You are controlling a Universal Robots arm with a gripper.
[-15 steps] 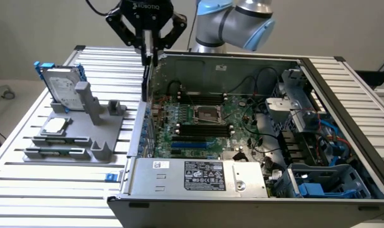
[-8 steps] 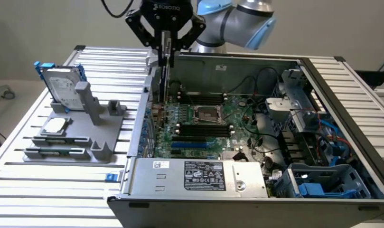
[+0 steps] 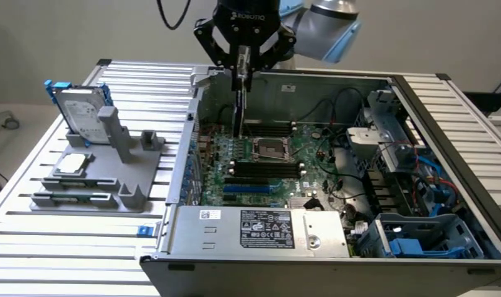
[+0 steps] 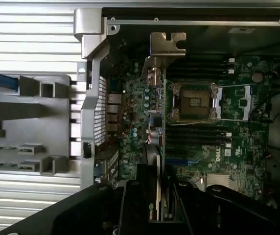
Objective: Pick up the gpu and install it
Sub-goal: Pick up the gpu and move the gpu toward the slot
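Exterior view, upper centre of the frame: the jaws are closed narrowly on the top edge of the gpu [image 3: 240,108]. It hangs upright and edge-on over the open computer case [image 3: 316,275], above the motherboard [image 3: 267,167]; whether its lower edge touches, I cannot tell. Holding the card vertical, I judge, lets its connector edge meet a slot squarely. In the wrist view the gpu [image 4: 155,161] reads as a thin line, its silver bracket [image 4: 167,46] toward the case wall. A grey holder [image 3: 109,185] stands on the bench [image 3: 60,247] at the exterior view's left.
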